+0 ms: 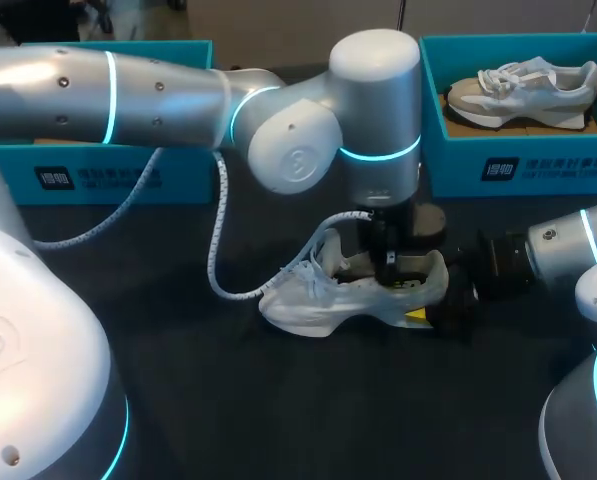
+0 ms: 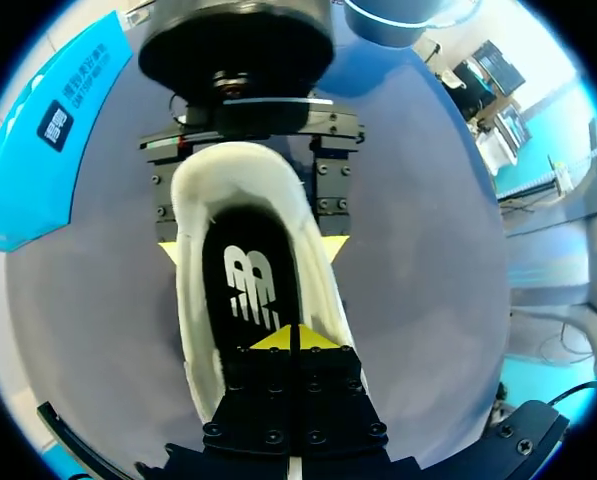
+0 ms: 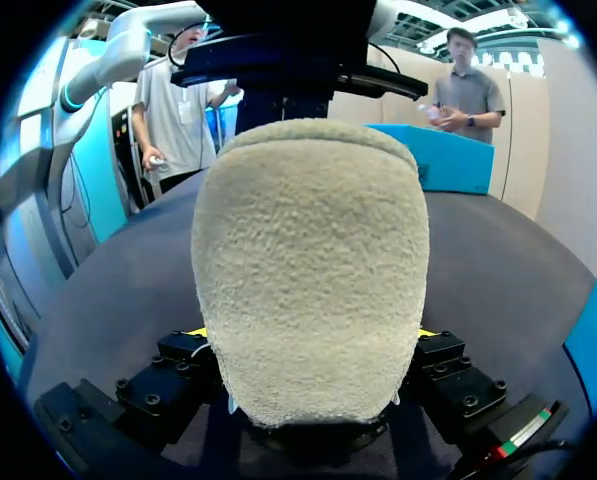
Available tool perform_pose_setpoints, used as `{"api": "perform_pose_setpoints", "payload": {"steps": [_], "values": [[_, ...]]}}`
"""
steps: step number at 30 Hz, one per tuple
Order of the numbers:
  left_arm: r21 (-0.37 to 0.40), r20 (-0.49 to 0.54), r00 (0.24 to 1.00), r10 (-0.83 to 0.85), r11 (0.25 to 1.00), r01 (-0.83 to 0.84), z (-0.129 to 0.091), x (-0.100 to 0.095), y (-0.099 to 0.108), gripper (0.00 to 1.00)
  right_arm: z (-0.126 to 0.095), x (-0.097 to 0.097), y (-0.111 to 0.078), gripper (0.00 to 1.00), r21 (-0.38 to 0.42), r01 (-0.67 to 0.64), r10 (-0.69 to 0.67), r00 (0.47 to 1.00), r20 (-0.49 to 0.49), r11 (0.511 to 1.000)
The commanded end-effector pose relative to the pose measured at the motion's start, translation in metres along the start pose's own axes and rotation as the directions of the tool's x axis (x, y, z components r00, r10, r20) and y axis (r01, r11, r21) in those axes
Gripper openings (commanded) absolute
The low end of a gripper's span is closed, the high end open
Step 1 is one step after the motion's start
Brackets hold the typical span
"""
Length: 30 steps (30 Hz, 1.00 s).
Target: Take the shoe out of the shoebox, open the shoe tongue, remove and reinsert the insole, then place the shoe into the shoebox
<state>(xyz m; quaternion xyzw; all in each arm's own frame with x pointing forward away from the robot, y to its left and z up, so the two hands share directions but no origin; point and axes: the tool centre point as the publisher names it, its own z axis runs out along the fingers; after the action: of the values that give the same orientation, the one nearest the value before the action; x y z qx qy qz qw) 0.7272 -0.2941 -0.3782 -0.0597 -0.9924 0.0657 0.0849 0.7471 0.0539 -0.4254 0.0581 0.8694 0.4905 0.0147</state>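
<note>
A white shoe [image 1: 323, 298] lies on the dark table, toe to the left, its laces loose. My left arm reaches across from the left. Its left gripper [image 1: 388, 262] points straight down into the shoe's opening. In the left wrist view the left gripper [image 2: 296, 338] is shut, yellow tips together on the black insole [image 2: 253, 285] with a white logo. My right gripper [image 1: 440, 300] comes in from the right and holds the shoe's heel [image 3: 313, 260]. Its fingers [image 2: 333, 185] press the heel from both sides.
Two blue shoeboxes stand at the back. The left shoebox [image 1: 108, 170] is partly hidden by my arm. The right shoebox [image 1: 518, 160] holds a second white and grey shoe [image 1: 523, 88]. A white cable [image 1: 216, 250] hangs from my left arm beside the shoe's toe.
</note>
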Motion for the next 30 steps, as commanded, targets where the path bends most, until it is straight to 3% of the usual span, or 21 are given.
{"api": "perform_pose_setpoints", "payload": {"steps": [1, 4, 8, 14, 21, 26, 29, 30], "values": [[-0.002, -0.016, 0.999, -0.029, 1.0, 0.029, 0.004, -0.005, -0.001, 0.0, 0.003, -0.001, -0.001, 0.0, 0.002, 0.0, 0.0, 1.0, 0.003, 1.0], [-0.007, -0.02, 0.999, -0.039, 0.999, 0.039, 0.006, -0.005, 0.0, 0.13, 0.003, -0.001, -0.001, 0.0, 0.002, 0.0, 0.0, 1.0, 0.003, 1.0], [0.011, -0.038, 0.998, -0.048, 0.999, 0.049, 0.008, -0.002, 0.002, 0.18, 0.003, -0.001, -0.001, 0.0, 0.002, 0.0, 0.0, 1.0, 0.003, 1.0], [0.007, -0.052, 0.997, -0.056, 0.998, 0.057, 0.019, 0.001, 0.003, 0.44, 0.003, -0.001, -0.001, 0.0, 0.002, 0.0, 0.0, 1.0, 0.003, 1.0], [-0.008, -0.03, 0.999, -0.031, 0.999, 0.031, 0.029, -0.003, 0.002, 0.39, 0.003, -0.001, -0.001, 0.0, 0.002, 0.0, 0.0, 1.0, 0.003, 1.0], [-0.002, 0.0, 1.0, -0.015, 1.0, 0.015, 0.036, -0.005, 0.002, 0.44, 0.003, -0.001, -0.001, 0.0, 0.002, 0.0, 0.0, 1.0, 0.003, 1.0], [0.006, 0.021, 1.0, -0.003, 1.0, 0.003, 0.041, -0.006, 0.002, 0.4, 0.003, -0.001, -0.001, 0.0, 0.002, 0.0, 0.0, 1.0, 0.003, 1.0], [0.006, 0.035, 0.999, -0.003, 1.0, 0.003, 0.045, -0.008, 0.003, 0.34, 0.003, -0.001, -0.001, 0.0, 0.002, 0.0, 0.0, 1.0, 0.003, 1.0]]}}
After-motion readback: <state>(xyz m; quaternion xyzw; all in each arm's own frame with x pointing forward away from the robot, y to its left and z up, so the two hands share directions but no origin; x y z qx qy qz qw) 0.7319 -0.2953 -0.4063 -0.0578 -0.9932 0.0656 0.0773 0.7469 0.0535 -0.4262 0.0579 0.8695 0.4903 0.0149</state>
